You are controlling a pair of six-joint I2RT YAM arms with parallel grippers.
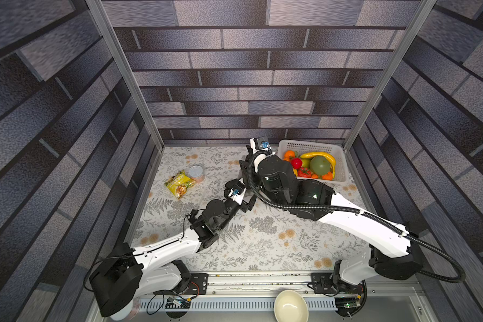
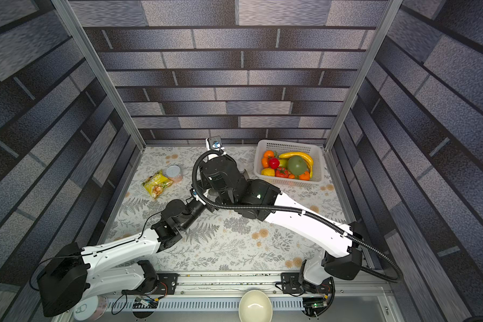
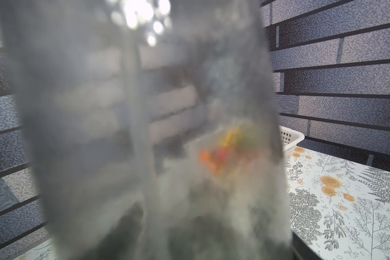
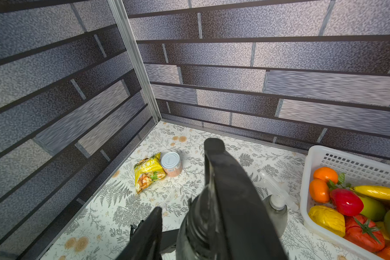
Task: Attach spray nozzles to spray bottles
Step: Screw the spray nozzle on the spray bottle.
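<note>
A smoky grey spray bottle (image 3: 144, 135) fills the left wrist view, blurred and very close. My left gripper (image 1: 247, 205) is shut on it at mid-table, with one dark finger (image 3: 302, 251) showing past the bottle's edge. A black spray nozzle (image 4: 230, 198) sits on this bottle's neck, its ribbed collar (image 4: 189, 227) low in the right wrist view. My right gripper (image 4: 189, 216) is open around the collar, and one finger (image 4: 149, 234) stands apart from it. A second spray bottle (image 4: 277, 218) stands upright beside the basket with a translucent white nozzle (image 4: 274, 189) on it.
A white basket (image 1: 313, 146) of plastic fruit stands at the back right. A yellow snack bag (image 1: 179, 184) and a silver-lidded can (image 1: 196, 172) lie at the back left. A cream bowl (image 1: 290, 306) sits below the table's front rail.
</note>
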